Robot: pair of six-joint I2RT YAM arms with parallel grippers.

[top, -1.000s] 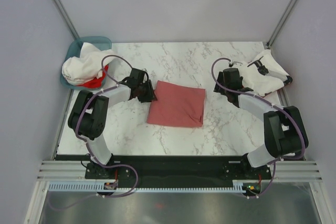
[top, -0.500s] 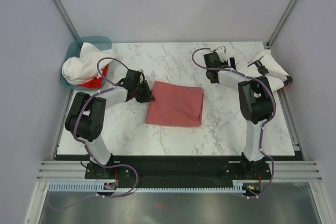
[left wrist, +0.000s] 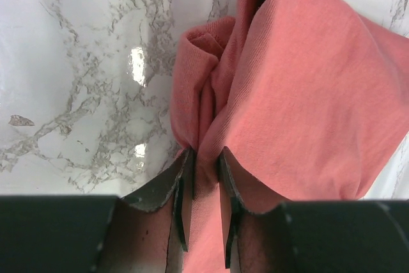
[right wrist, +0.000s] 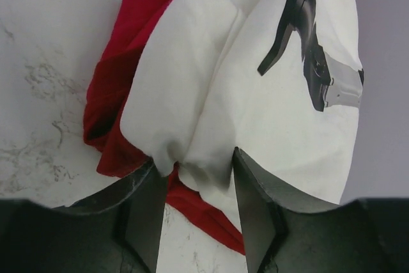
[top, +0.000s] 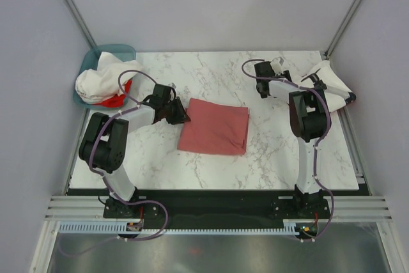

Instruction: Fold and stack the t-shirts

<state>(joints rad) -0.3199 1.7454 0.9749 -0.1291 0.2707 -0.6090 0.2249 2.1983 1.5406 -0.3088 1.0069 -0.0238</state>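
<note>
Two pincers at work. Left pincer (left wrist: 206, 158) pinching bunched left edge of salmon shirt (top: 214, 126), which lies folded at bench (top: 211, 75) middle. Right pincer (right wrist: 198, 183) fingers astride fold of white shirt (right wrist: 255, 132) with black mark, atop red shirt (right wrist: 105, 107), far right; clamped or not, cannot tell. More shirts (top: 96, 81) heaped in basket (top: 118, 48), far left.

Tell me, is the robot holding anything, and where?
The left claw pinches the salmon-red t-shirt at a bunched-up edge. The right claw straddles a fold of the white t-shirt; a grip there cannot be told.
</note>
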